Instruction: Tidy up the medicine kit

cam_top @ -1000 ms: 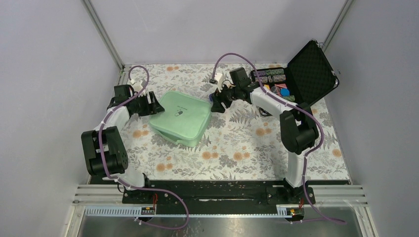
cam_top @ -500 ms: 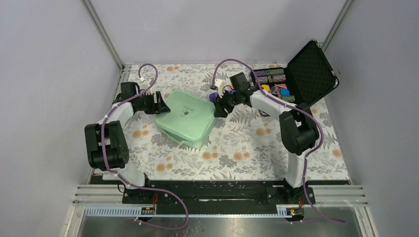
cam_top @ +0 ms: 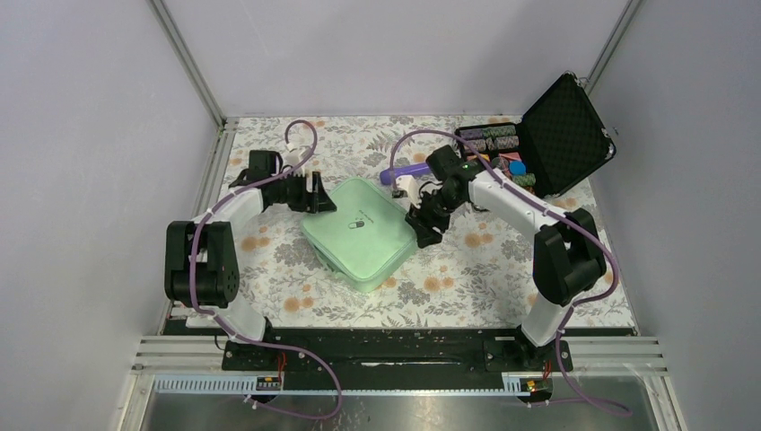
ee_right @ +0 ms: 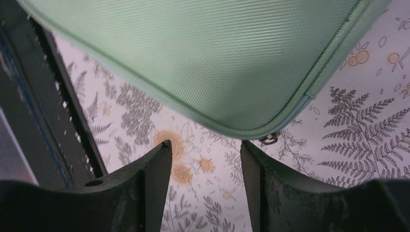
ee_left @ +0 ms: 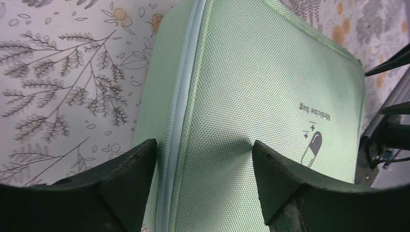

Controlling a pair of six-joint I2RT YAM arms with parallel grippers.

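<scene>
The bench (cam_top: 467,269) is covered with a cloth printed with grey ferns and orange flowers. Near its middle lies the closed mint-green medicine kit (cam_top: 359,232). A black foam-lined case (cam_top: 561,135) sits in the far right corner, lid raised, with colourful pieces inside. A purple object (cam_top: 406,170) lies beyond the kit.

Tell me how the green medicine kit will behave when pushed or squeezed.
The medicine kit looks semi-soft: woven fabric shell, so walls probably give under a squeeze. Flat and wide, it should slide rather than tip. Pushed off-centre it may rotate on the floral tablecloth.
</scene>
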